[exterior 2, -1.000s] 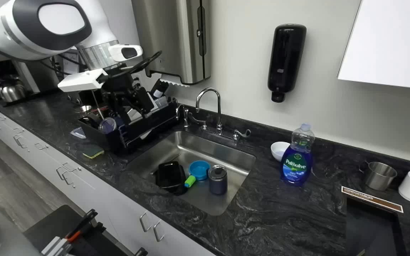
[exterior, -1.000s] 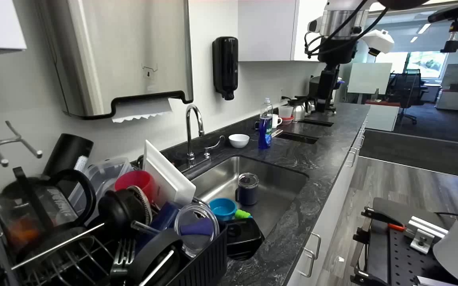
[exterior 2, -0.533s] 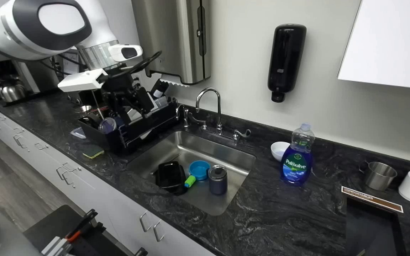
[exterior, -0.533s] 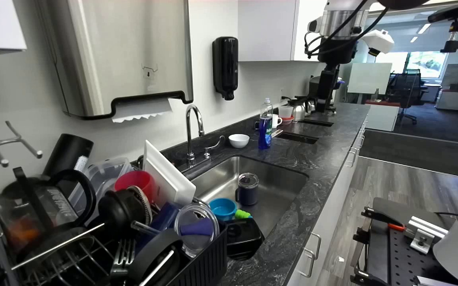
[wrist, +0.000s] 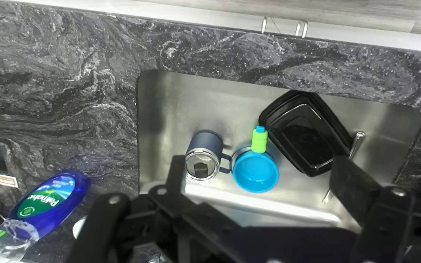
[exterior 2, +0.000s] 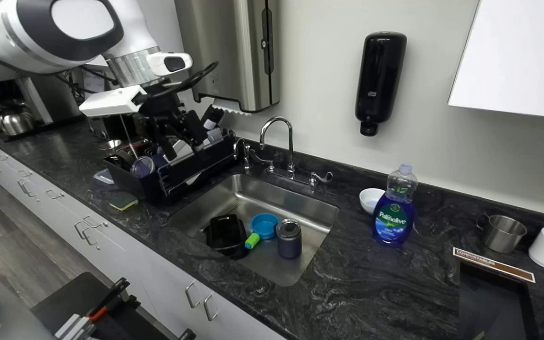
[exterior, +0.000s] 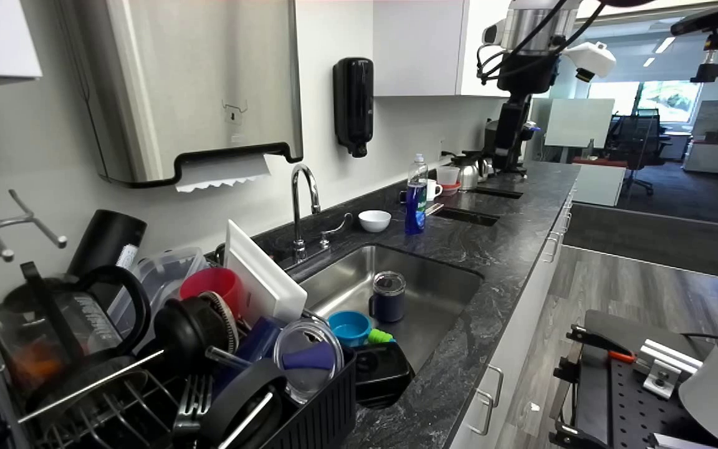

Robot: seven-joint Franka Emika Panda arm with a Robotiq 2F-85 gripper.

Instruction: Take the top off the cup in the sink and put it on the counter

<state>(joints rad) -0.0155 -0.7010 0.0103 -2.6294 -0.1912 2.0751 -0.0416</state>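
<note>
Wrist view: my fingers [wrist: 353, 188] stand wide apart, holding nothing; beyond them, in the stainless-steel sink [wrist: 159, 109], is the navy mug [wrist: 206, 140], just beside the blue bowl [wrist: 256, 173], its lid [wrist: 200, 166] seated on top. In an exterior view, the mug is upright and well apart from the fingers, whose tips point downward; the dark stone surface [exterior 2: 380, 288] carries the Palmolive bottle [exterior 2: 393, 215] near the sink. In an exterior view, the gooseneck tap [exterior: 296, 218] stands behind the sink and the fingers overlap, so their spacing cannot be told there. I judge the step in hand to be the approach, with removal not yet begun. The next move calls for centring the fingers over the mug, lowering them, and gripping the lid's rim without lifting the mug along with it.
</note>
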